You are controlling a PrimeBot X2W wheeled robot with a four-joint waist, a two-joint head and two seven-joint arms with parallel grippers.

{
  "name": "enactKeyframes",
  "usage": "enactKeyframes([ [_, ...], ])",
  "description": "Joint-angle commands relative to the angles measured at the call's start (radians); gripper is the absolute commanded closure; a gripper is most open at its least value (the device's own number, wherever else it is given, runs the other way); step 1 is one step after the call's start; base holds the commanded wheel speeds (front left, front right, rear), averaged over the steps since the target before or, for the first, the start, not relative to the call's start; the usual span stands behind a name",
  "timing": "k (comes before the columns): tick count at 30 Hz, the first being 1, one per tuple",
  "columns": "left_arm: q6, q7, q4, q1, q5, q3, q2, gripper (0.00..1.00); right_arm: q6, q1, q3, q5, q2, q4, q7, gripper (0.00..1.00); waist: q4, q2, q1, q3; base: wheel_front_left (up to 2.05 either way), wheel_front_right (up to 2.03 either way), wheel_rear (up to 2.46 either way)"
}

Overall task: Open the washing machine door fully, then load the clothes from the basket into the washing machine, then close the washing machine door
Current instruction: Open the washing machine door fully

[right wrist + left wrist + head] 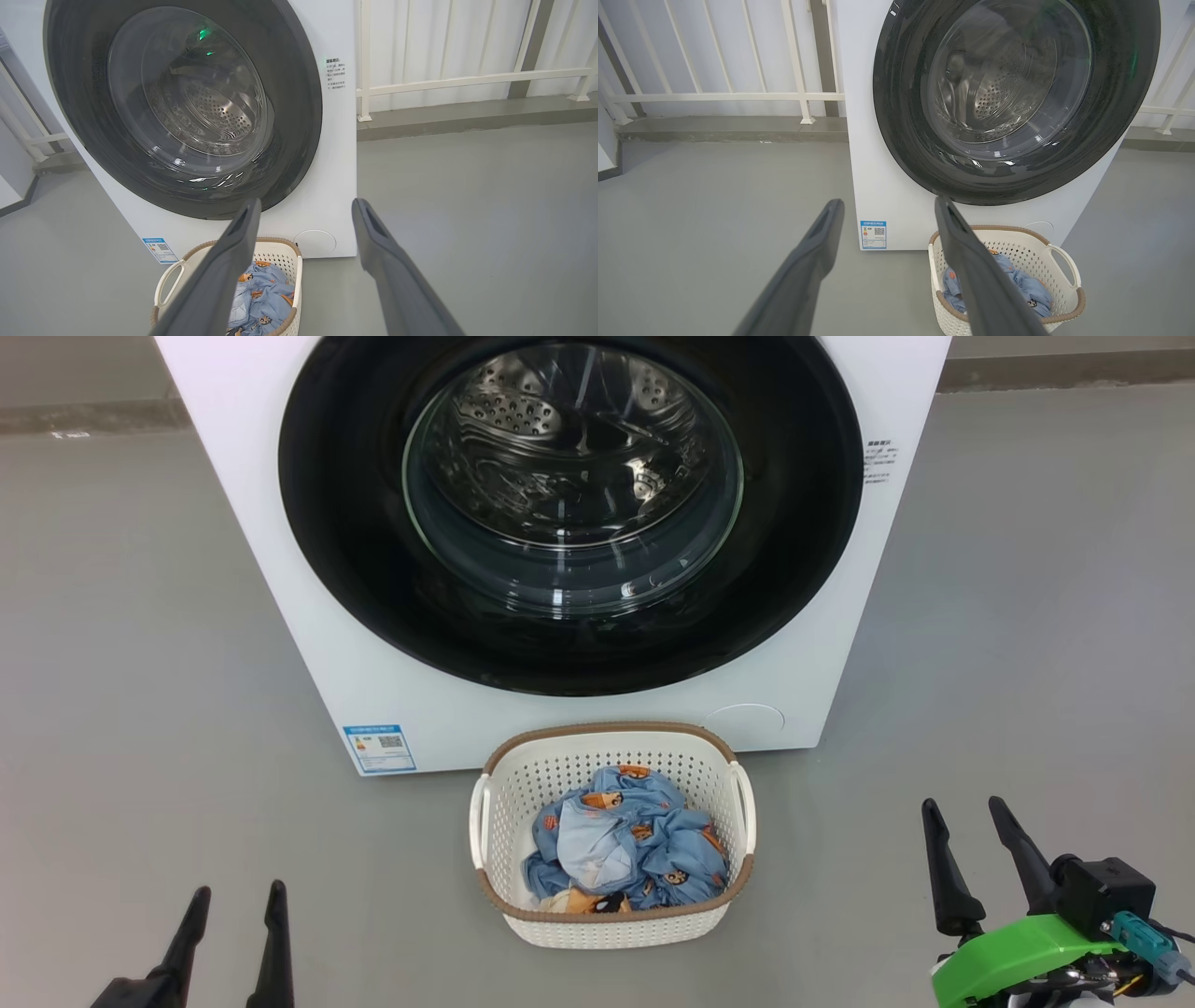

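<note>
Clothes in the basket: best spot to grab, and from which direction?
Pinch the raised, crumpled bunch near the middle of the clothes, coming straight down from above. The basket walls stand higher than the pile on every side, so a sideways approach looks blocked, while the top is open. The bunched folds there should give a ridge to close on.

Ahead between my two grippers, the cream basket (579, 770) holds crumpled bear-print clothes (635, 845); beyond, the washing machine door (569, 513) is shut.
</note>
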Motion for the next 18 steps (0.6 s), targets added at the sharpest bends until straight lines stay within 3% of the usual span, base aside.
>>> enactKeyframes([
  [1, 0.006, -0.012, -0.026, -0.038, 0.015, 0.036, 0.011, 0.0, -0.001, -0.028, 0.03, 0.003, -0.008, -0.021, -0.001, 0.0, 0.0, -0.0001, 0.0, -0.001, 0.0, 0.0, 0.0],
  [18, 0.004, -0.012, -0.019, -0.047, 0.023, 0.05, 0.009, 0.0, -0.001, -0.031, 0.027, 0.007, -0.008, -0.021, -0.006, 0.0, 0.001, -0.0001, 0.0, 0.0, 0.0, 0.0, 0.0],
])
